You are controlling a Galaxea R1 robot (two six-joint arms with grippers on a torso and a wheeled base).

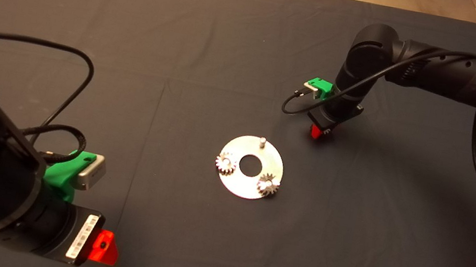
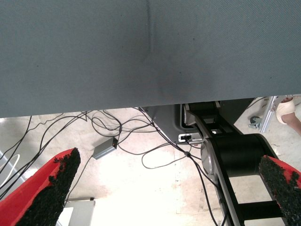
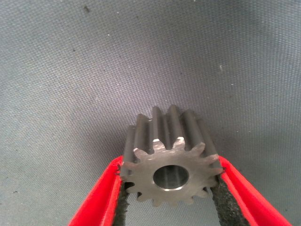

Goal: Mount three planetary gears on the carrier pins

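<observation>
Planetary gears are two-thirds done, by the look of it: two gears (image 1: 226, 163) (image 1: 268, 184) sit on their carrier pins on the round plate (image 1: 242, 188), and one bare pin (image 1: 261, 141) stands free on the plate's side nearest your right hand (image 1: 316, 131). The third gear (image 3: 170, 160) is pinched between that hand's red fingers (image 3: 101, 200), the black pads pressed against its teeth on both sides, its centre hole facing the wrist camera. So I judge you are at the grasping step for the last gear.

Your right hand hangs low over the tabletop (image 1: 215, 41), near the plate but apart from it, with the bare pin between the hand and the plate's central hole. The next move calls for bringing the gear over that pin, with its bore level and centred on the pin's tip, then lowering straight down. Watch the teeth too: I cannot tell whether the seated gears stand close enough to clash with it as it drops.

Your left hand (image 2: 169, 188) waits off the near edge of the mat, fingers spread wide and holding nothing.

The right wrist view gives you the grip itself, which the head view hides behind the arm; there only a red fingertip shows. The head view alone shows the plate, pins and seated gears. The left wrist view adds only the mat's edge, floor cables (image 2: 117, 127) and the robot's base (image 2: 235, 155).
</observation>
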